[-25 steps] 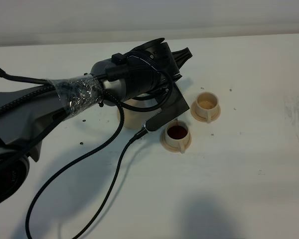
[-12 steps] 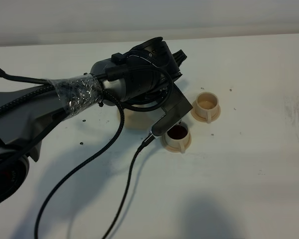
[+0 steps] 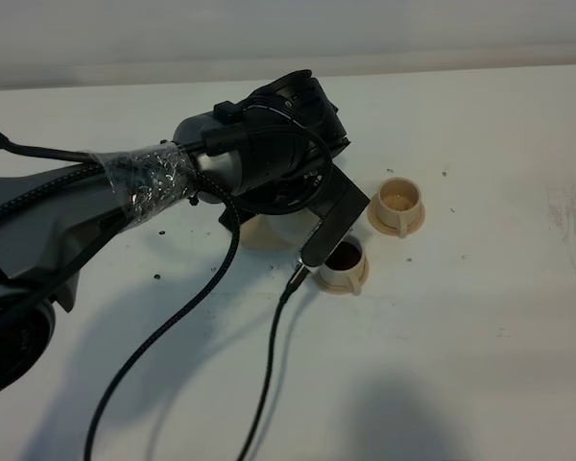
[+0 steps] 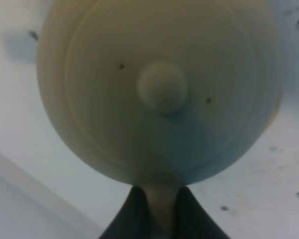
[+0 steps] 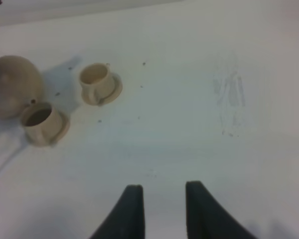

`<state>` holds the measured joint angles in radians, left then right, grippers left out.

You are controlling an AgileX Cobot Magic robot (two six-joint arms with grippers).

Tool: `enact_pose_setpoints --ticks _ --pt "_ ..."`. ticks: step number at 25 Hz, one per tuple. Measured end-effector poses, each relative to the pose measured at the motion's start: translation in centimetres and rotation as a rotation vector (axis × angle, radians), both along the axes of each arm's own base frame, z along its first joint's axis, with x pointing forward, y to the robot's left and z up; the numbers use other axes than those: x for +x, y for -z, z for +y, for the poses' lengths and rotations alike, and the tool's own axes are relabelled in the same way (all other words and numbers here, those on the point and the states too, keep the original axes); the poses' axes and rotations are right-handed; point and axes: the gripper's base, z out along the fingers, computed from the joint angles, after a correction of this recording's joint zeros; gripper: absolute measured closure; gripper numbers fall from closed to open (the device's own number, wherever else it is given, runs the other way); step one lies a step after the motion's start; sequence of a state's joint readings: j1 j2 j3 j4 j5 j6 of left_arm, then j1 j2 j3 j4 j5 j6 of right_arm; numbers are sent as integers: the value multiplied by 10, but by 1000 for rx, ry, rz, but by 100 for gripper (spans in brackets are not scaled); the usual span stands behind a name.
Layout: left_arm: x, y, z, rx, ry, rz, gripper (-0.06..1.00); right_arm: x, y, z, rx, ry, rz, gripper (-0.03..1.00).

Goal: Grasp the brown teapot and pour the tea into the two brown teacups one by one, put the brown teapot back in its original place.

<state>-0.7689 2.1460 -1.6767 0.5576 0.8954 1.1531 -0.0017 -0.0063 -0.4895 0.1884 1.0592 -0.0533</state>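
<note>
- One white bench [image 3: 480,365] carries everything and takes up most of the high view; dark specks dot it near the crockery.
- One big left arm [image 3: 125,192], its casing wrapped in clear film and trailing a black cable [image 3: 259,384], reaches across the middle and covers most of the pot from above.
- The brown teapot [image 5: 12,84] hangs just beside the nearer cup with its short spout turned toward that cup's rim. I cannot make out a stream. The wider saucer it belongs on is hidden under the arm.
- The left end effector [image 4: 159,191] is closed down on the pot's loop handle [image 4: 162,216], one dark finger on each side, and the knobbed lid [image 4: 162,89] fills its wrist view.
- The right end effector [image 5: 162,199] hovers well apart from the crockery, fingers parted and nothing between them.
- Of the two brown teacups, each on its own saucer, the tea-filled teacup [image 3: 344,261] shows dark liquid inside, while the second teacup [image 3: 398,200] just beyond it looks pale inside and seems unfilled.
- Judged from this, roughly a third is done: the first pour is made or finishing. The second pour and returning the pot to its saucer remain.
</note>
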Motion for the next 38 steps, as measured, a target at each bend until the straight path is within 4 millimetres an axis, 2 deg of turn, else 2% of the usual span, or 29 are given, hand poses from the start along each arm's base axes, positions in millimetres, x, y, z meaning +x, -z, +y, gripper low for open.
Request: enact_pose_setpoints --ticks 7,22,32,38 --pt "-9 -13 2 -104 -161 28 84 0 0 0 0 0 0 73" --pt "-21 -12 15 -89 -505 83 84 0 0 0 0 0 0 73" --pt "-31 -7 16 -219 -835 215 84 0 0 0 0 0 0 73" --pt "-33 -22 19 -280 -912 196 84 0 0 0 0 0 0 73"
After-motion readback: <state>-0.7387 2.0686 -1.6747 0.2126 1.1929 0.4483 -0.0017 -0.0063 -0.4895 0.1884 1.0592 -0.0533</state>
